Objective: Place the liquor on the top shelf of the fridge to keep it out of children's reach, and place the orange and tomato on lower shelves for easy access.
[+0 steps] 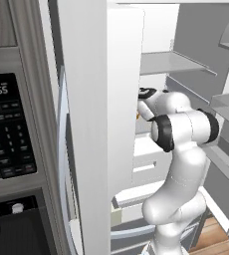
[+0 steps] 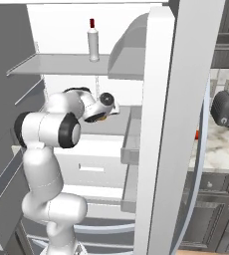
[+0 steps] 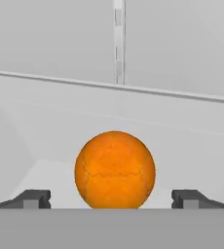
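Gripper (image 3: pixel 113 198) stands released, fingertips (image 3: pixel 33 198) clear of the orange (image 3: pixel 115 169) (resting on a lower shelf (image 3: pixel 46 146)); retreat straight back, avoiding nudges.

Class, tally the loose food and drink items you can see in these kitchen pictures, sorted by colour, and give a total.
Orange: 1, the orange between the open gripper tips
White with red cap: 1, the liquor bottle on the top shelf
Red: 1, the tomato on the counter
Total: 3

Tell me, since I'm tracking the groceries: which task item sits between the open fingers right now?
The orange, a plain orange ball resting on a white lower shelf. The liquor stands up on the thin grey top shelf.
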You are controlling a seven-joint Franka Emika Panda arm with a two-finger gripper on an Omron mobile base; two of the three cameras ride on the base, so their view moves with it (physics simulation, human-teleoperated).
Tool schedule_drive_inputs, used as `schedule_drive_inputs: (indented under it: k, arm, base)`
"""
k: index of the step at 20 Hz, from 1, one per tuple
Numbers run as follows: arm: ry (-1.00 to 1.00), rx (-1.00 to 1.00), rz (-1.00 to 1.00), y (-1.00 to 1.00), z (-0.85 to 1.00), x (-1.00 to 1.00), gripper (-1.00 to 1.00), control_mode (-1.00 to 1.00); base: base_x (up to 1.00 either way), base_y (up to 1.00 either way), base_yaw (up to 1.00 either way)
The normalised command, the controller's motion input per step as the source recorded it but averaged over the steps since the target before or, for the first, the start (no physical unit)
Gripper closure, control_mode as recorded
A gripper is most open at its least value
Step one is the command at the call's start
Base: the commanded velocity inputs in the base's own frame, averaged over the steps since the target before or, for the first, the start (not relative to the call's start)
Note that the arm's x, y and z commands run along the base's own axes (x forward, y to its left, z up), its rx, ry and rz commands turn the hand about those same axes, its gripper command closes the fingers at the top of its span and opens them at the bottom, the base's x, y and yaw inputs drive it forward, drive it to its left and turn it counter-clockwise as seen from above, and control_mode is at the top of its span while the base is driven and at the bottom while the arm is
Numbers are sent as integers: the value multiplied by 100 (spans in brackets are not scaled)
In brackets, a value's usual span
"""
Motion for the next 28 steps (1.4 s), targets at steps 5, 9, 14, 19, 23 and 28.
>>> schedule_drive_inputs:
  k: [5, 9, 14, 19, 23, 28]
  arm:
    - [-3, -8, -1, 30, 0, -55, -100, -100]
    - [0, -7, -9, 2, 21, -78, -100, -100]
    - [5, -1, -15, -25, 50, -87, -100, -100]
    - [9, 0, -5, -15, 83, -94, -100, -100]
    - [17, 0, 0, -1, 100, -76, -100, -100]
    - [29, -1, 0, 0, 100, -58, -100, -100]
  base:
    - [0, 0, 0]
    - [0, 0, 0]
    - [0, 0, 0]
    - [0, 0, 0]
    - [0, 0, 0]
    - [0, 0, 0]
